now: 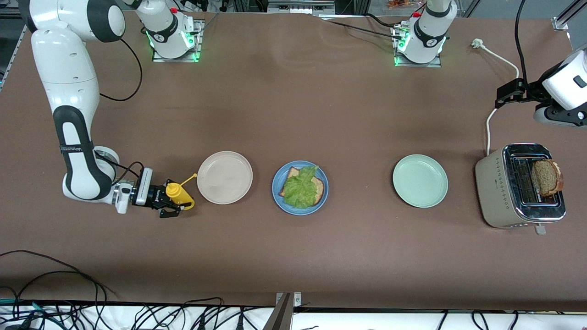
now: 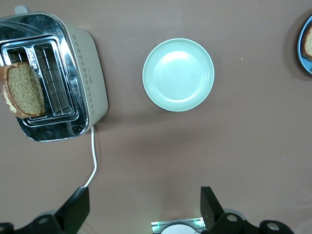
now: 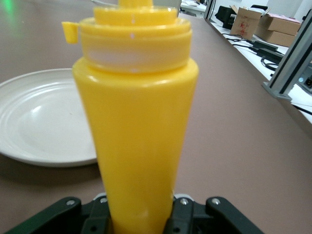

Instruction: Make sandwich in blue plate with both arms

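Note:
The blue plate (image 1: 277,183) lies mid-table and carries one brown bread slice (image 1: 292,173) under a ruffled lettuce leaf (image 1: 300,188); its rim also shows in the left wrist view (image 2: 303,48). A second slice (image 1: 546,177) (image 2: 22,90) sticks up from the toaster (image 1: 493,192) (image 2: 90,83). My right gripper (image 1: 170,198) (image 3: 139,214) is low at the right arm's end of the table, shut on the base of an upright yellow squeeze bottle (image 1: 176,192) (image 3: 139,122). The left gripper (image 1: 506,94) (image 2: 144,204) hangs open and holds nothing, high over the table beside the toaster.
A beige-white plate (image 1: 224,177) (image 3: 39,117) lies right beside the bottle, between it and the blue plate. A mint-green plate (image 1: 420,180) (image 2: 178,74) sits between the blue plate and the toaster. The toaster's white cord (image 1: 502,59) runs toward the left arm's base.

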